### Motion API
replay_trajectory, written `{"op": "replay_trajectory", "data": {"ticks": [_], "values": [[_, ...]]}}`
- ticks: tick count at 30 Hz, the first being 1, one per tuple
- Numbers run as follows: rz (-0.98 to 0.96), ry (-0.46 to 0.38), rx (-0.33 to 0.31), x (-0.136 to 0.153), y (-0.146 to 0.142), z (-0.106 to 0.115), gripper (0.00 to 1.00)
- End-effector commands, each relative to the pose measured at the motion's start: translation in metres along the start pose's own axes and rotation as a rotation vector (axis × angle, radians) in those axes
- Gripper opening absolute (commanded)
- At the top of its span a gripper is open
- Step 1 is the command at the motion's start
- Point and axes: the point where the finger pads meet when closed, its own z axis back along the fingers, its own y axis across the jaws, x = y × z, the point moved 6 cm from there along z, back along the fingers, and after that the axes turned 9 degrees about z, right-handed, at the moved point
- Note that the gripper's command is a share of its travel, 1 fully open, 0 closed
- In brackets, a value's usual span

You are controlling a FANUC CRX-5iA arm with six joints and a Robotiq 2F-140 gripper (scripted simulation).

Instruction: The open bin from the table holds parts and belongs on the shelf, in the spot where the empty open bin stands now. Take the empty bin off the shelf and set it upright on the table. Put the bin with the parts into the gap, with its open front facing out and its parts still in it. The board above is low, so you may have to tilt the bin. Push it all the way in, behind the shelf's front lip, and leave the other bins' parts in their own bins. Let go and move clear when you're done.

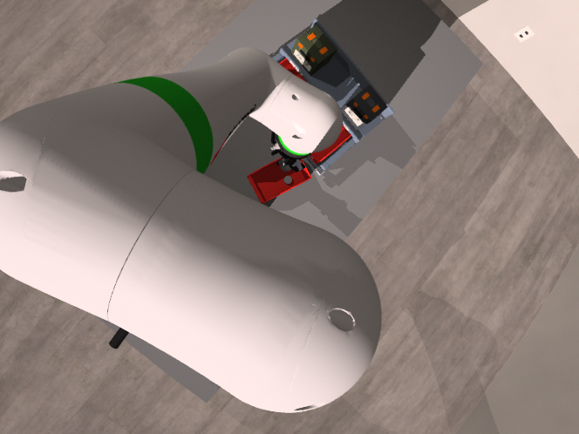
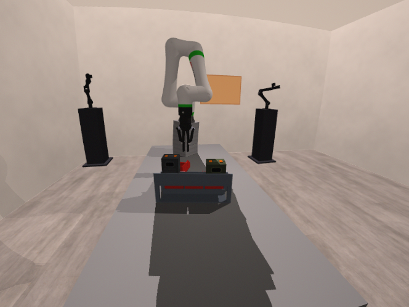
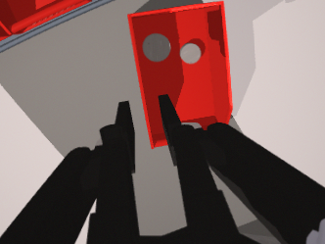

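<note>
Top: our red open bin (image 1: 269, 182) (image 2: 185, 166) (image 3: 198, 91) lies on the table, long axis two-to-eight o'clock. Exterior: it shows at the gripper's (image 1: 291, 164) (image 2: 185, 150) (image 3: 145, 101) six o'clock. Wrist: bin towards two o'clock; our fingers stand slightly parted, pinching nothing.

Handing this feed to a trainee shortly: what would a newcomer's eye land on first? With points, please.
Probably the huge pale arm (image 1: 232, 279) (image 2: 170, 71) with its green bands, sprawling across the top view. Next, the bright red open bin (image 1: 270, 182) (image 2: 185, 166) (image 3: 206, 96) with round parts inside, below the black gripper (image 1: 289, 163) (image 2: 185, 148) (image 3: 146, 114). Then the orange panel (image 2: 223, 90) on the exterior view's far wall.
</note>
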Motion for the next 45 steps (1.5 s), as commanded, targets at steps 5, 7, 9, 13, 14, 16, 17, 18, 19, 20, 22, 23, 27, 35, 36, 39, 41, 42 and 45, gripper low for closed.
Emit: {"op": "replay_trajectory", "data": {"ticks": [5,7,9,13,14,16,17,18,19,20,22,23,27,35,36,39,41,42,45], "values": [[0.001,0.001,-0.001,-0.001,0.0,-0.004,0.24],[0.001,0.001,-0.001,-0.001,0.0,-0.007,0.24],[0.001,0.001,-0.001,-0.001,0.0,-0.01,0.24],[0.001,0.001,-0.001,-0.001,0.0,-0.013,0.24],[0.001,0.001,-0.001,-0.001,0.0,-0.015,0.24],[0.001,0.001,-0.001,-0.001,0.0,-0.019,0.24],[0.001,0.001,-0.001,-0.001,0.0,-0.021,0.24],[0.001,0.001,-0.001,-0.001,0.0,-0.023,0.24],[0.001,0.001,-0.001,-0.001,0.0,-0.025,0.24],[0.001,0.001,-0.001,-0.001,0.0,-0.027,0.24],[0.001,0.001,-0.001,-0.001,0.0,-0.032,0.24],[0.001,0.001,-0.001,-0.001,0.0,-0.034,0.24],[0.001,0.001,-0.001,-0.001,0.0,-0.042,0.24],[0.001,0.001,-0.001,-0.001,0.0,-0.053,0.24],[0.001,0.001,-0.001,-0.001,-0.001,-0.055,0.24],[0.001,0.001,-0.001,-0.001,-0.001,-0.059,0.24],[0.001,0.001,-0.001,-0.001,-0.001,-0.062,0.24],[0.001,0.001,-0.001,-0.001,-0.001,-0.063,0.24],[0.001,0.001,-0.001,-0.001,-0.001,-0.065,0.24]]}}
